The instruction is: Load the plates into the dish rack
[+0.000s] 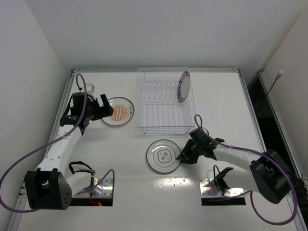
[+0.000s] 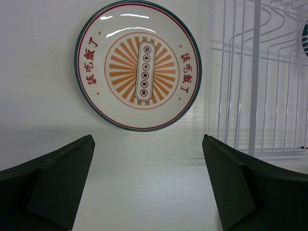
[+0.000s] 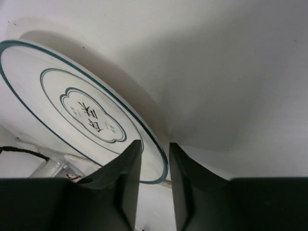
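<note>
From above, we see a clear dish rack (image 1: 166, 103) at the far middle of a white surface (image 1: 219, 106), its long side running away from the arms. A teal-rimmed plate (image 1: 184, 86) stands on edge in the rack's far right corner. An orange sunburst plate (image 1: 118, 111) lies flat just left of the rack. A grey-ringed plate (image 1: 163, 156) lies flat just in front of it. The left end effector (image 1: 103, 109) sits at the orange plate's left edge. The right end effector (image 1: 185, 155) is at the grey-ringed plate's right edge, so each arm is nearest its own plate. From the left wrist, we see the left end effector (image 2: 149, 192) spread wide and holding nothing. The orange sunburst plate (image 2: 138, 65) lies straight ahead and apart from it, with the dish rack's wires (image 2: 255, 96) to the right. From the right wrist, we see the right end effector (image 3: 154, 159) with its jaws narrowly apart astride the near rim of the grey-ringed plate (image 3: 72, 106). One of its fingers (image 3: 125, 178) overlaps the plate's face. We cannot tell whether the rim is pinched firmly yet. We judge that this plate must be lifted and carried away from the arm to reach the rack.
</note>
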{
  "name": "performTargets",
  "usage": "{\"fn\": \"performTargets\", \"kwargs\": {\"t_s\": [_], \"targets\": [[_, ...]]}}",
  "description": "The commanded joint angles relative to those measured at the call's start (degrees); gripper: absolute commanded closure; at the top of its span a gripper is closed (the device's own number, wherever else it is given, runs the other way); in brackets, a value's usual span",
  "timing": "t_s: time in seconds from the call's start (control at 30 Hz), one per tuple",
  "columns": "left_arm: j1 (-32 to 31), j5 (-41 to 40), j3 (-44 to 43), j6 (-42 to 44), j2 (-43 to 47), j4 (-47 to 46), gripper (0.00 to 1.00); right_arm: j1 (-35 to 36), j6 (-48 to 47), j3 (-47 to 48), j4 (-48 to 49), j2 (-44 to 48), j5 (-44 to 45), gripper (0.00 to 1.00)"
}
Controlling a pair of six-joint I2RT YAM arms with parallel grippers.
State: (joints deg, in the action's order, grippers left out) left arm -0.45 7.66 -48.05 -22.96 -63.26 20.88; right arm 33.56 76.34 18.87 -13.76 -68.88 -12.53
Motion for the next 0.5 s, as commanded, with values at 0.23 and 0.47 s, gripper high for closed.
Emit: {"fn": "performTargets", "kwargs": {"t_s": [0.23, 0.47], "targets": [[-0.43, -0.89, -2.05, 0.02, 2.36, -0.23, 0.07, 1.15, 0.31, 2.3, -0.56, 3.4, 2.08, 1.0], [-0.43, -1.42, -2.05, 0.02, 2.36, 0.3, 0.07, 4.41, -2.42, 6.96, -9.43, 9.63, 2.08, 1.0]]}}
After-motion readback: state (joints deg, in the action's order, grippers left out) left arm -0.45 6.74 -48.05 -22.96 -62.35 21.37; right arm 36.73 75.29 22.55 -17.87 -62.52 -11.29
